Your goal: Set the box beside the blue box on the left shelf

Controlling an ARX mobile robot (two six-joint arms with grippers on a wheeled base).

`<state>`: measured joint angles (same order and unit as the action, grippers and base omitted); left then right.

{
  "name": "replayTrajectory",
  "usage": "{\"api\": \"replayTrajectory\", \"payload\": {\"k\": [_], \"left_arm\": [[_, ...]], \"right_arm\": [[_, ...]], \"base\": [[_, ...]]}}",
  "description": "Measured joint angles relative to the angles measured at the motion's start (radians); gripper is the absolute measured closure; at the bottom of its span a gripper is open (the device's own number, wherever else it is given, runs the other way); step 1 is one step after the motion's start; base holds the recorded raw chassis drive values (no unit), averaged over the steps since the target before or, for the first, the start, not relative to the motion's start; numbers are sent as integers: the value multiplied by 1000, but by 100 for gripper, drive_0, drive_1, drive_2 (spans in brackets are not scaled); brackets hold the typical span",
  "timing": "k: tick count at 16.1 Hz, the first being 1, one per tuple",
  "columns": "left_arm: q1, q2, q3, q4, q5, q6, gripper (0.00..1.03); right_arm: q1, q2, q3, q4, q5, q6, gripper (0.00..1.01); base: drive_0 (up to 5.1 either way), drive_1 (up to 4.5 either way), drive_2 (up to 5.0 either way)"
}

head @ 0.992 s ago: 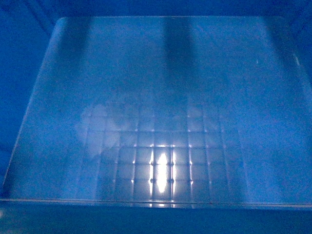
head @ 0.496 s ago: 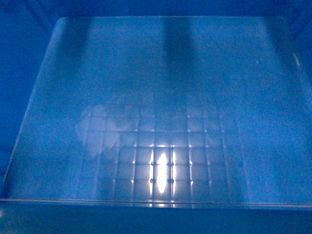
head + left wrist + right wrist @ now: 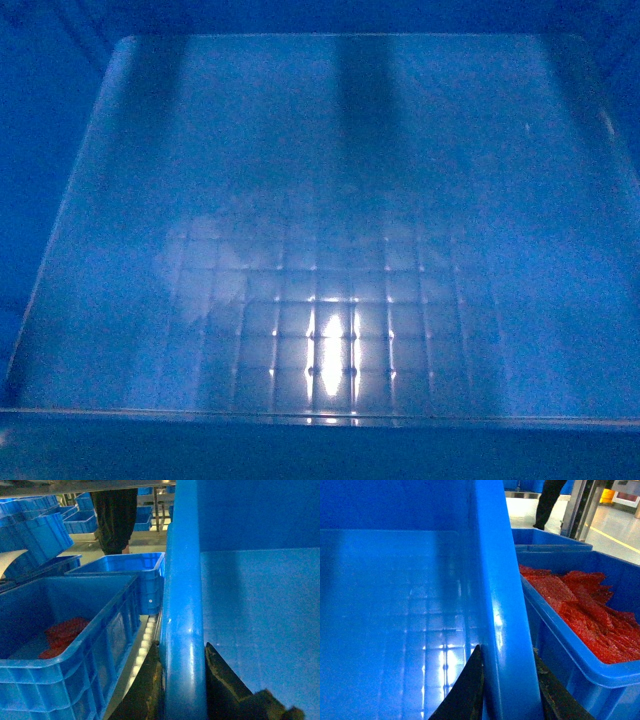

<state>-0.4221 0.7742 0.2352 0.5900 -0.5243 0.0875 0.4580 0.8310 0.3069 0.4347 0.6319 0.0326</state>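
The box fills the head view, which shows only its smooth floor with a faint grid and light glare. My left gripper is shut on the box's left rim, one dark finger on each side. My right gripper is shut on the right rim in the same way. Left of the held box, a blue box with red contents stands on the left shelf, whose white rollers show in the gap between them.
A blue crate of red bags stands close against the box's right side. Another empty blue crate sits behind the left one, with more crates stacked at far left. A person in dark clothes stands beyond.
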Motion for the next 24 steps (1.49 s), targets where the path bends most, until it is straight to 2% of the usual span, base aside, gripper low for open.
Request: {"api": "replayTrajectory", "payload": {"k": [11,12,13,14,15,17,19,21,24], "left_arm": [[0,0,0,0,0,0,87],[-19,-4,23,-90,-48,-23,88],[-54,6,77,-240,-156,-62,88],[-54,37,79,-249,-179,-75,88],[-53,66,79,-225,-175,-78,88],[-40,130,86,-147,-165,-88,88],[-13,212,127,-97,-149,-93,88],[17,311,180,-79,-115,-96,88],[36,413,238,-73,-87,-94,88]], "right_arm": [[0,0,0,0,0,0,86],[1,0,1,-6,5,0,86],[34,18,30,-93,73,16,86],[30,41,30,-98,70,23,86],[16,54,32,-93,64,23,86],[-35,105,77,-62,12,-7,86],[-106,206,164,-54,-80,-28,86],[-177,329,222,-43,-171,-7,86],[-223,432,277,-60,-224,13,86]], "base": [[0,0,0],[0,0,0],[0,0,0],[0,0,0],[0,0,0],[0,0,0],[0,0,0],[0,0,0],[0,0,0]]}}
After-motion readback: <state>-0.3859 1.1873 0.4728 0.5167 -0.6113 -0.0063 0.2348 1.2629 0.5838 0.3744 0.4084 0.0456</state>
